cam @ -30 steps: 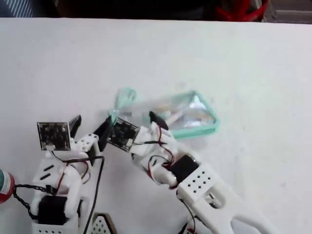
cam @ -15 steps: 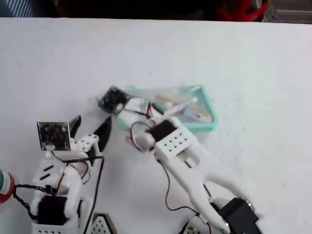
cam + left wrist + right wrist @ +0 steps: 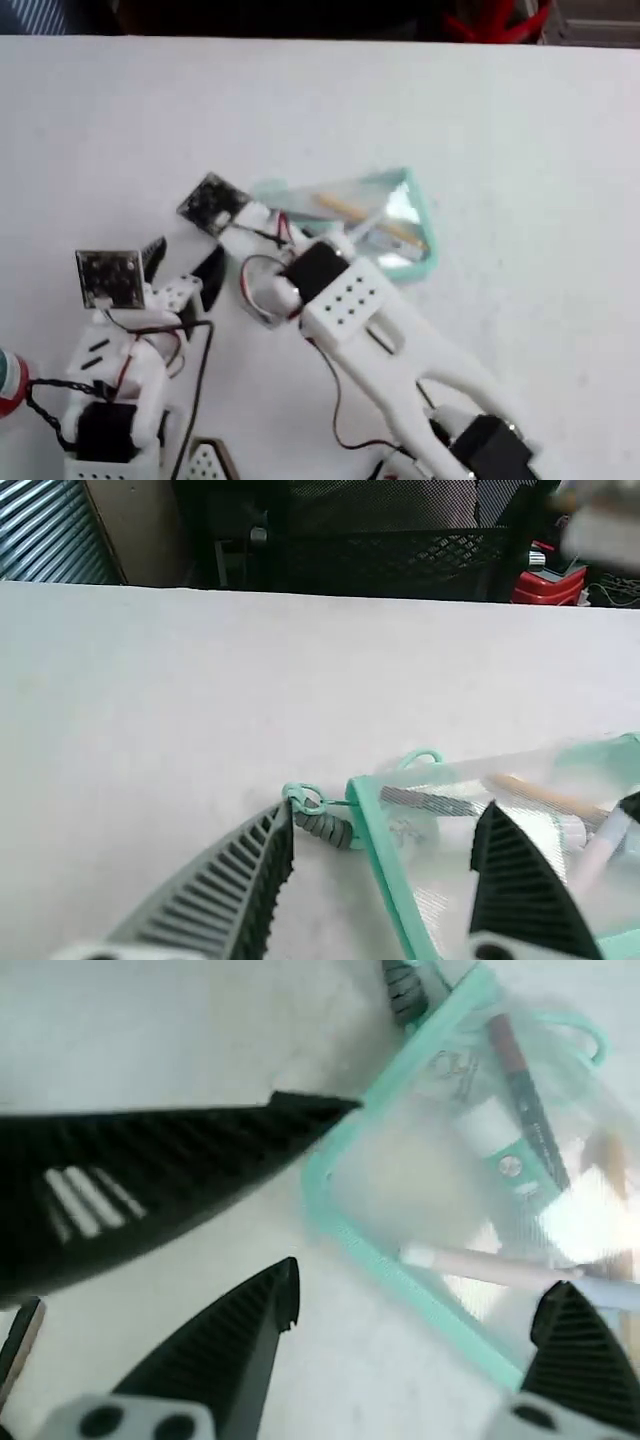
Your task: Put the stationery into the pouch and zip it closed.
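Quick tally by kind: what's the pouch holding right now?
Pens: 2, one dark, one pale pink
Wooden pencil: 1
White tube, green band: 1
Total: 4 visible through the pouch; more may be hidden.

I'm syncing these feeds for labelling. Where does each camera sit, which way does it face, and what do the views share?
High view: fixed above the white table, looking down; shows left arm and right arm.
Left wrist view: on the left wrist, looking low across the table; left arm's fingers spread.
Right wrist view: on the right wrist, looking steeply down; right arm's fingers spread.
Shared: all three show the clear mint-edged zip pouch, stationery inside.
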